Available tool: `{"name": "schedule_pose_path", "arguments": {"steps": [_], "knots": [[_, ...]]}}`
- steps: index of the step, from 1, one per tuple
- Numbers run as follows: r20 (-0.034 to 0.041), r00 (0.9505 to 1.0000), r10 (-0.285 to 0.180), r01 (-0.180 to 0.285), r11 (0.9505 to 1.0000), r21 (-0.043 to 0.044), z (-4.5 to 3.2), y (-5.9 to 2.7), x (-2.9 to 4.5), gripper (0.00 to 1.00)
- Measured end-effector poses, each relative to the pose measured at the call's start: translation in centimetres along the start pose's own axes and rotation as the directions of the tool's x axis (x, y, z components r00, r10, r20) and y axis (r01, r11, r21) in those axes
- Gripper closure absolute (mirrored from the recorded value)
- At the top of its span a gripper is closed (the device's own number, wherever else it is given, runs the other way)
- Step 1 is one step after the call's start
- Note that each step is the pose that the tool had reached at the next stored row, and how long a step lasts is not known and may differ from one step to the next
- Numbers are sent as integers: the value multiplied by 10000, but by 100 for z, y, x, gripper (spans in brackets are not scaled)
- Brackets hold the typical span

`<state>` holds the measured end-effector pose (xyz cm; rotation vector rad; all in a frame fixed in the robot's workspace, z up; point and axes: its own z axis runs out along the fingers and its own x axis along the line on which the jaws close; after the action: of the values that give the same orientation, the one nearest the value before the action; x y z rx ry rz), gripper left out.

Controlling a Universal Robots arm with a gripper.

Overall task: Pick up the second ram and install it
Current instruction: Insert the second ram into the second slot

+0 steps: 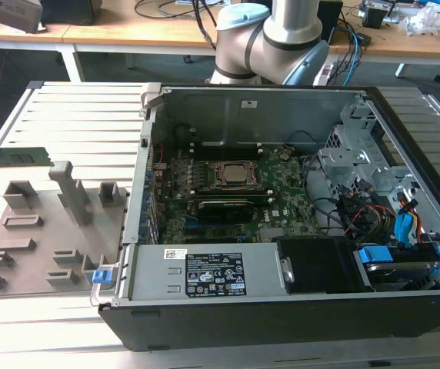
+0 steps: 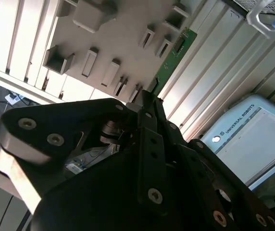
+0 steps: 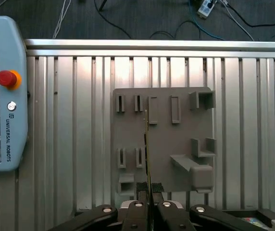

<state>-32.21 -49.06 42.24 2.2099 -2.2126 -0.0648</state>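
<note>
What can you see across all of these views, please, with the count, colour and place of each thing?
second ram: one, green, clamped in the gripper over the holder plate.
holder plate: one, grey, on the slatted table, at the exterior view's left of the computer case.
computer case: one, black, side open, on the table.
motherboard: one, green, inside the case.
socket: one, silver, square, on the motherboard.
labelled metal box: one, silver, along the case's near edge.
teach pendant: one, pale blue with a red button, on the table beside the plate.
slatted table: one, silver, under everything.
robot arm: one, grey, behind the case.
gripper: one, black, shut on the second ram.
</note>
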Motion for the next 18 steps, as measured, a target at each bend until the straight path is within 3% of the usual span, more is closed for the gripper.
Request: {"name": "schedule_pose_path", "arguments": {"steps": [7,12,15,18], "knots": [[-23,10000,1,-1,10000,-1,-6,-144,-7,86],[-49,10000,2,-2,10000,-1,-15,-391,-15,86],[-55,10000,2,-2,10000,-2,-19,-491,-18,86],[-71,10000,3,-3,10000,-4,-25,-662,-23,86]]}}
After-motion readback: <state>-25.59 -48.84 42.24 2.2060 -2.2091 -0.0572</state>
